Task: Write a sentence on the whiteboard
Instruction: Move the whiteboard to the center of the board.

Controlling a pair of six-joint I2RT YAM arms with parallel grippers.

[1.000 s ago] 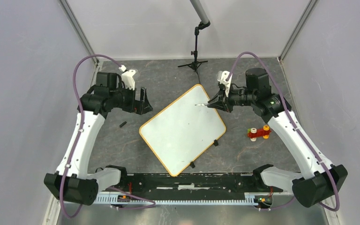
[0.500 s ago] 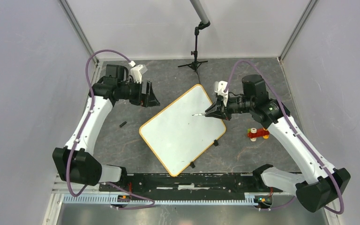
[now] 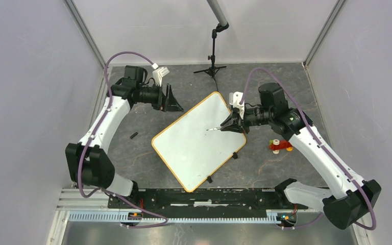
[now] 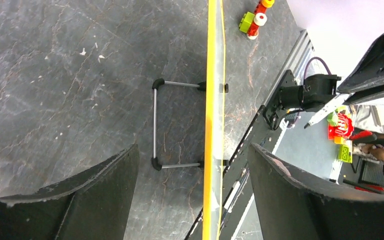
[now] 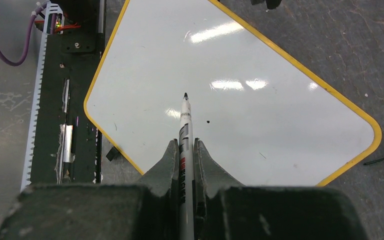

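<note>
The whiteboard [image 3: 199, 145] lies tilted on the table, white with a yellow-orange rim. Its face is blank apart from a small dark dot [image 5: 208, 121], and the sentence is not in view. My right gripper [image 3: 229, 125] [image 5: 185, 145] is shut on a white marker [image 5: 185, 125], whose black tip [image 3: 209, 129] points over the board's upper middle. Whether the tip touches the board I cannot tell. My left gripper [image 3: 177, 103] [image 4: 194, 150] is open just off the board's far-left edge. In the left wrist view, the rim [image 4: 210, 125] runs edge-on ahead of the fingers.
A red-and-orange toy [image 3: 282, 145] [image 4: 252, 20] sits right of the board. A small black cap [image 3: 133, 135] lies to the board's left. A camera stand [image 3: 213, 66] rises behind the board. Two black clips [image 3: 235, 155] sit on the board's near-right edge, and a wire stand [image 4: 155, 125] shows beside it.
My left arm has swung right toward the board's far-left edge, its jaws narrowing a little. My right gripper has carried the marker leftward and nearer over the board.
</note>
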